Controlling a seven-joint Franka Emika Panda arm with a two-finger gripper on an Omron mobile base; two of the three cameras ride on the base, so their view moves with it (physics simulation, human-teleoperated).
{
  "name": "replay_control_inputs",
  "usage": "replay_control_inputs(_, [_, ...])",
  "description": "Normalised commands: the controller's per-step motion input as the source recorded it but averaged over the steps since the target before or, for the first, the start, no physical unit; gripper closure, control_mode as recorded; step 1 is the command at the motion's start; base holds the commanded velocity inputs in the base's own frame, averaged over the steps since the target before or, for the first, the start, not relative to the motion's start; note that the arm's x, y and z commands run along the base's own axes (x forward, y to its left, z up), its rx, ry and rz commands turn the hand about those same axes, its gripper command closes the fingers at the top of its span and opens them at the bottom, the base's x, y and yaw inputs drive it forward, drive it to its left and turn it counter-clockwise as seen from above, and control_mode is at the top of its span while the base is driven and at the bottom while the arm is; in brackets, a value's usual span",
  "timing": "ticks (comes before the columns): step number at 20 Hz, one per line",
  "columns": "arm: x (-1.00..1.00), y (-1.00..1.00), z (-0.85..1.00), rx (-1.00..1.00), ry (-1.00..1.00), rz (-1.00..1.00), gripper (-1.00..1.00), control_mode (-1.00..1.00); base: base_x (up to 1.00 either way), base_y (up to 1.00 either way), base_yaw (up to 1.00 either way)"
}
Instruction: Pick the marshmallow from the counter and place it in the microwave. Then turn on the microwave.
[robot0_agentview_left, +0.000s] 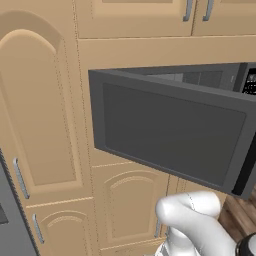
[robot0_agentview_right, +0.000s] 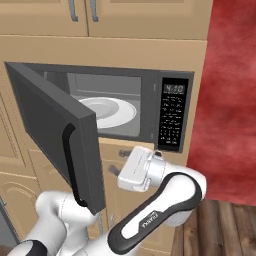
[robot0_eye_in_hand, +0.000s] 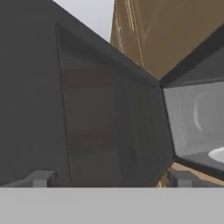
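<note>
The dark grey microwave (robot0_agentview_right: 150, 80) is built into tan cabinets, and its door (robot0_agentview_right: 55, 135) stands swung wide open to the left. A white round plate (robot0_agentview_right: 107, 111) lies inside. My gripper (robot0_eye_in_hand: 110, 179) is open with nothing between its fingertips (robot0_eye_in_hand: 41, 178), and it faces the inner side of the door (robot0_eye_in_hand: 96, 109) close up. In the right base view my white hand (robot0_agentview_right: 139, 170) hangs just below the microwave's open mouth, right of the door's edge. The marshmallow and the counter are out of view.
The black button panel (robot0_agentview_right: 172, 115) with a lit display sits on the microwave's right. The door (robot0_agentview_left: 170, 132) juts out over my arm. Tan cabinet doors (robot0_agentview_left: 45, 125) with silver handles surround it. A red wall (robot0_agentview_right: 230, 100) and wooden floor (robot0_agentview_right: 225, 230) lie to the right.
</note>
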Motion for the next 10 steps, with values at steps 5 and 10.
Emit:
replay_control_inputs(5, [-0.15,0.37,0.00,-0.02,-0.13,0.03,-1.00,-1.00,0.00,0.00,0.00])
replay_control_inputs(10, [-0.20,0.37,0.00,-0.02,-0.14,0.00,-1.00,-1.00,0.00,0.00,0.00])
